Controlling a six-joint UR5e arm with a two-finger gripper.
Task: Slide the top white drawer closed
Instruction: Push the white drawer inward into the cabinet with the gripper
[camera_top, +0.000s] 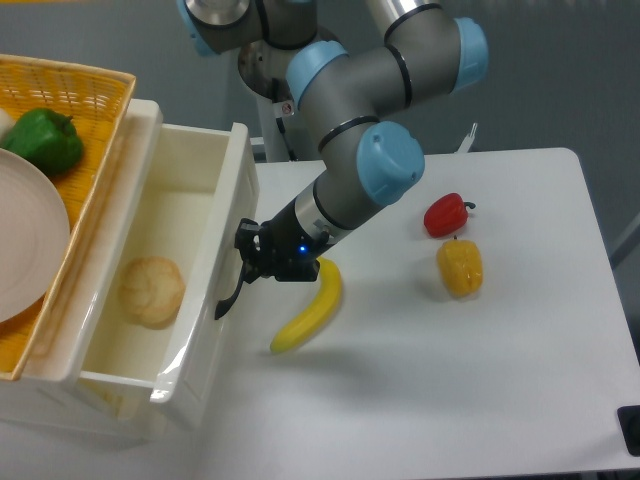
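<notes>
So your claw (248, 262) is pressed up against the front of the top white drawer (150, 270), right at the black arched handle (232, 290). Honestly can't tell whether the fingers are apart or together; they're dark, bunched against the handle, and it all blends from this angle. There's a small blue light glowing on the wrist just behind the claw.

The drawer itself sits directly to the left of the claw and is partly pulled out of the cabinet, with its inside showing. A round bread roll (151, 291) lies on the drawer floor, well left of the claw.

Just to the right of the claw and a bit lower, a banana (309, 317) lies on the white surface (480, 400), close to the claw but not touching the drawer. Farther right you've got a red pepper (446, 215) and a yellow pepper (460, 267) just beside each other. Up in the far left corner, a yellow wicker basket (95, 95) holds a green pepper (45, 140) and a white plate (25, 250).
</notes>
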